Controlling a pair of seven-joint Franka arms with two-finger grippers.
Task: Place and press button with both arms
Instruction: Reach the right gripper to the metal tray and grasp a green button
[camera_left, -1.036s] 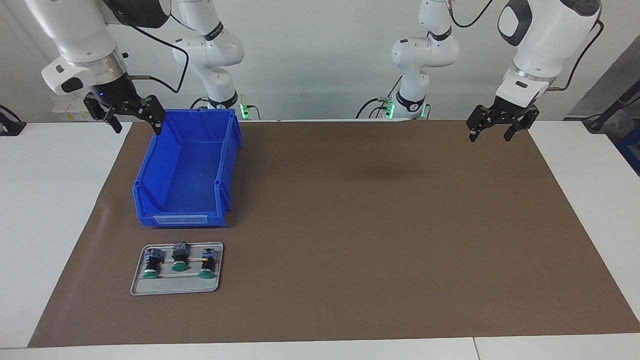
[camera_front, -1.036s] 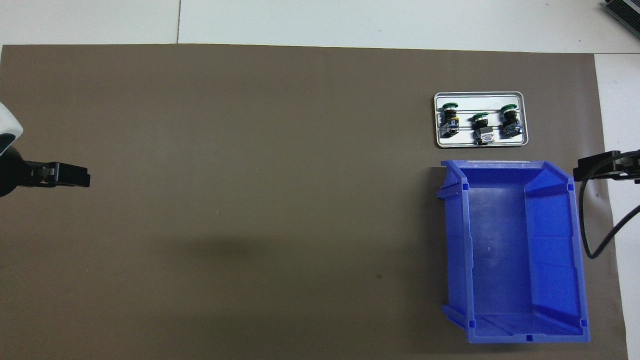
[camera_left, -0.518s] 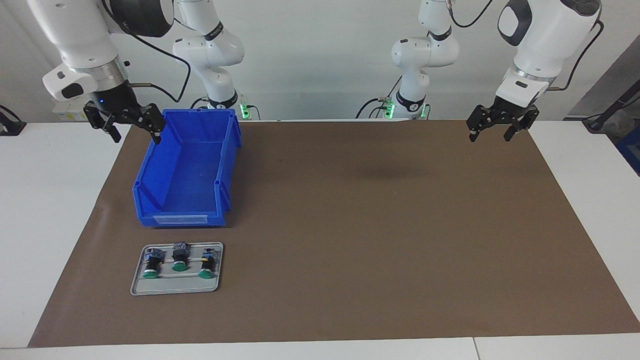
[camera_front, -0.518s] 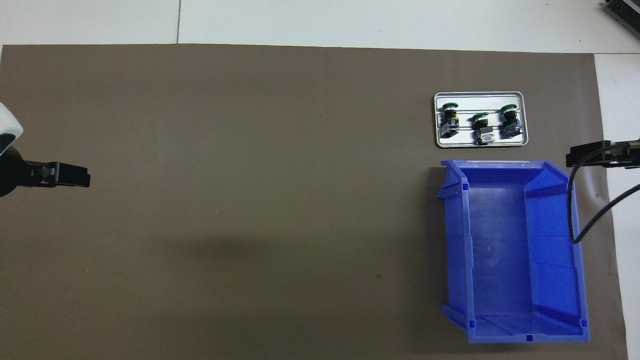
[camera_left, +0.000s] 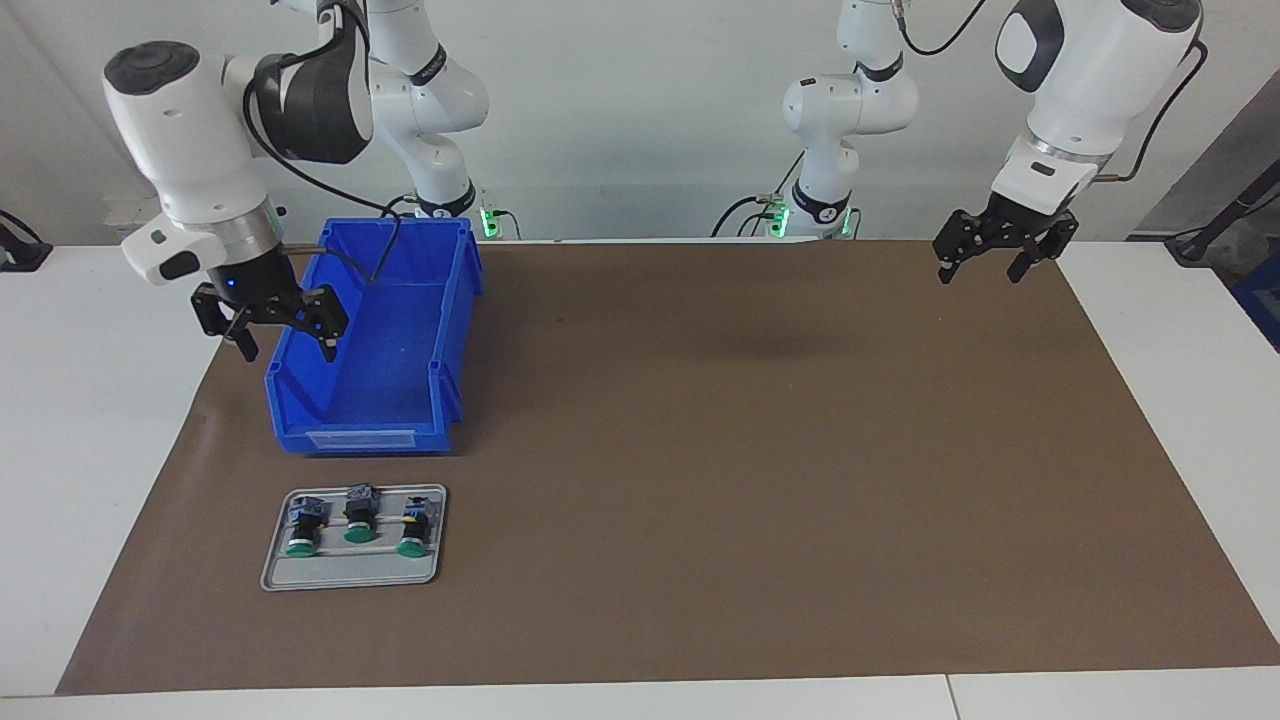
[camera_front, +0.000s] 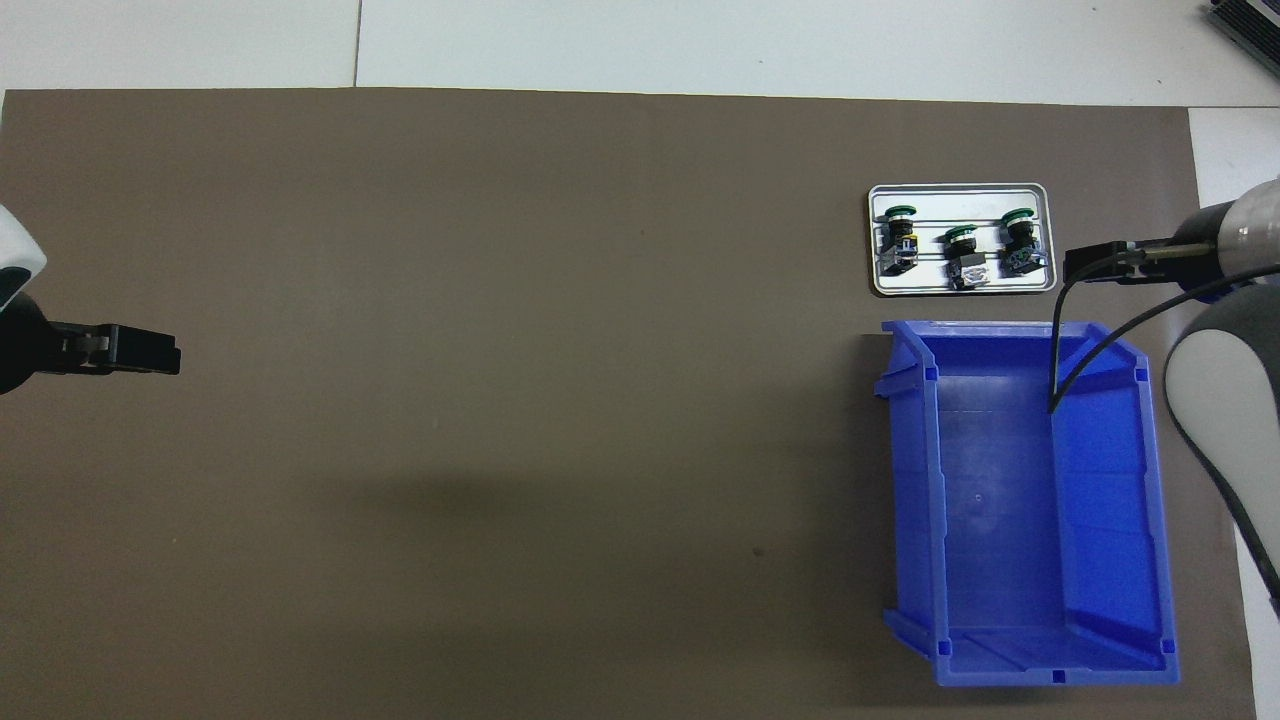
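Note:
Three green-capped buttons (camera_left: 359, 515) (camera_front: 962, 255) lie side by side on a small grey tray (camera_left: 350, 580) (camera_front: 960, 290), which sits farther from the robots than the blue bin. My right gripper (camera_left: 287, 345) (camera_front: 1095, 265) hangs open and empty in the air over the bin's outer wall, toward the right arm's end of the table. It is apart from the tray and touches nothing. My left gripper (camera_left: 980, 272) (camera_front: 150, 352) waits open and empty, raised over the mat's edge at the left arm's end.
An empty blue bin (camera_left: 390, 330) (camera_front: 1000, 500) stands on the brown mat (camera_left: 750, 450) between the robots and the tray. A black cable from the right wrist droops over the bin. White table surrounds the mat.
The right gripper has swung away from the robots along the bin's outer wall and come lower, toward the tray. The left arm, the buttons and the bin have not moved.

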